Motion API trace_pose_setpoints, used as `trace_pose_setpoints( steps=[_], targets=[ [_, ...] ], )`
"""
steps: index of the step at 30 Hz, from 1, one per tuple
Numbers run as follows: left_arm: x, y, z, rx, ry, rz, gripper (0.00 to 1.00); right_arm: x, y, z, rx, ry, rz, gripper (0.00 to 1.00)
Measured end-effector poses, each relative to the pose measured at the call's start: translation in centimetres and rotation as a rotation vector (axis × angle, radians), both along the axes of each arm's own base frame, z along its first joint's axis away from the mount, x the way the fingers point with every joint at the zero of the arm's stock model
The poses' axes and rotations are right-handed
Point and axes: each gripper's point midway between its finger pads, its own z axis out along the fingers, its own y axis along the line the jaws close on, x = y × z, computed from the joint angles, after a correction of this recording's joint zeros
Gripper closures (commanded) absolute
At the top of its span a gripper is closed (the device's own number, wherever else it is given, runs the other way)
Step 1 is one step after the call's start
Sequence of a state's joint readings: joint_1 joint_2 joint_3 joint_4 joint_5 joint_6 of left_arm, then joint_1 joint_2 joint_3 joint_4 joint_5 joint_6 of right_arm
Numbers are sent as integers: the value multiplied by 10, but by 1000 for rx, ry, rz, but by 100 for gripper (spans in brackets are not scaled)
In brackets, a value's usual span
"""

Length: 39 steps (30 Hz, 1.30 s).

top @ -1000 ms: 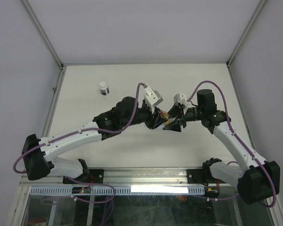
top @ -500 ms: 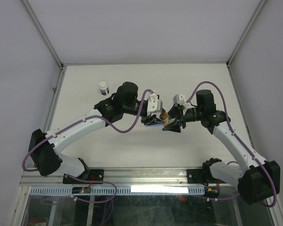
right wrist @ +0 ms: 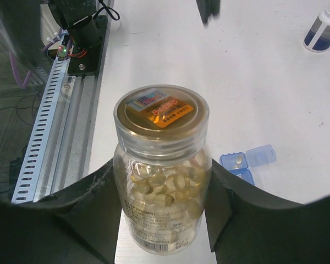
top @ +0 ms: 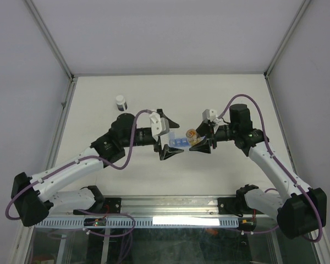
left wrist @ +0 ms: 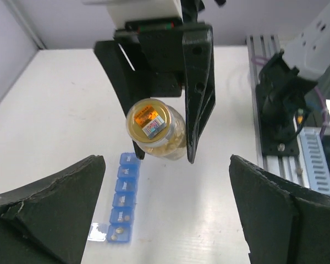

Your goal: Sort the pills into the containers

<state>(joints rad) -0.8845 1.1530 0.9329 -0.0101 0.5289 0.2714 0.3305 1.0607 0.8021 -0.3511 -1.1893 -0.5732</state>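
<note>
Right fingers [right wrist: 77, 220] around bottle [right wrist: 160, 118] of pills [right wrist: 165, 190]

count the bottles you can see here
2. A clear pill jar is clamped in the right gripper above the middle of the table. A small white-capped vial stands at the far left. None seems hidden.

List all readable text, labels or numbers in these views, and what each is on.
None legible.
Orange sticker on the pill bottle lid: print, too blurred.
Printed label low on the bottle: too small.
White-capped vial dark band: no readable text.
Blue organiser: no markings visible.
</note>
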Motion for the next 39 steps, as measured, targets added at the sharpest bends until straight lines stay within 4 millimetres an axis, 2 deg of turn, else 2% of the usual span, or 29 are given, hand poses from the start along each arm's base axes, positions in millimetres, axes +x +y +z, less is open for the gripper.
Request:
trace_pose_setpoints(
  steps=[4, 8, 11, 14, 17, 22, 26, 33, 39],
  targets=[
    [-6, 19, 29, -182, 54, 97, 2, 0, 0, 0, 1, -3, 0, 100],
    [-11, 22, 38, -318, 236, 141, 17, 0, 0, 0, 1, -3, 0, 100],
    [-5, 10, 30, -329, 375, 226, 17, 0, 0, 0, 1, -3, -1, 100],
    [-10, -9, 20, -278, 437, 305, 17, 0, 0, 0, 1, -3, -1, 100],
    [-17, -24, 22, -239, 456, 370, 18, 0, 0, 0, 1, -3, -1, 100],
    [3, -23, 25, -223, 452, 505, 21, 1, 0, 0, 1, -3, -1, 100],
    [12, -22, 18, -191, 448, 567, 26, 1, 0, 0, 1, -3, -2, 100],
    [19, -32, 10, -146, 450, 587, 32, 1, 0, 0, 1, -3, -3, 100],
    [20, -35, 9, -120, 447, 592, 47, 1, 0, 0, 1, -3, -3, 100]
  ],
)
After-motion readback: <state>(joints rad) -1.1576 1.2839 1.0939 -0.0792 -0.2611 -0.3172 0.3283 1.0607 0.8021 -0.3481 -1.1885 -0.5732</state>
